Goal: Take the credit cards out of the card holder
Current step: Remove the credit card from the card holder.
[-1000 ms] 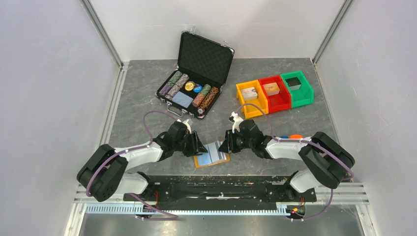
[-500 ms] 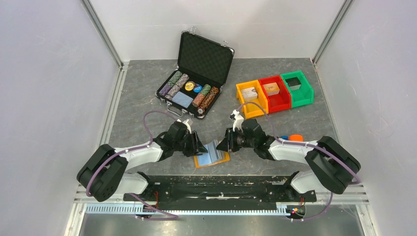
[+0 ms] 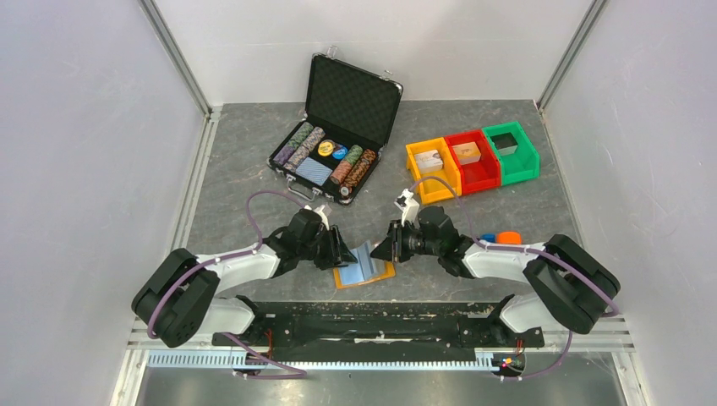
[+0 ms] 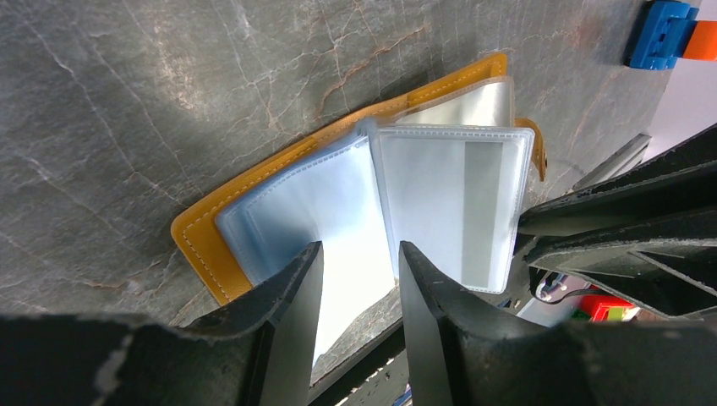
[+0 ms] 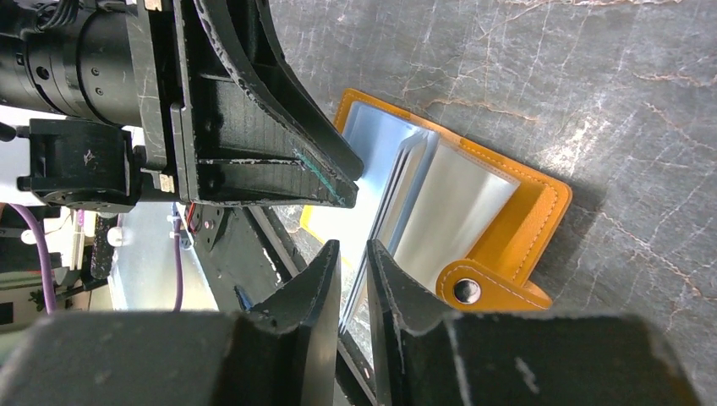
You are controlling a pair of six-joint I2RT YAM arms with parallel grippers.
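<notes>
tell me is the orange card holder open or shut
Open: the card holder lies spread, cover down, its clear sleeves fanned up.

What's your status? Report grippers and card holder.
Left gripper open over the flat orange folding card holder, lying open. Right gripper nearly closed around a clear plastic sleeve. No card out. Nothing blocking.

left pincer [image 3: 346,252], right pincer [image 3: 381,252] crowding card holder [image 3: 364,273], table [image 3: 245,161] free toward chip case [image 3: 353,101]

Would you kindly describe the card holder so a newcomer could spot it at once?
At the grey table's near edge, look between the left gripper and right gripper. The card holder lies open there, showing clear sleeves. Unlike the orange bin farther back, it is flat.
</notes>
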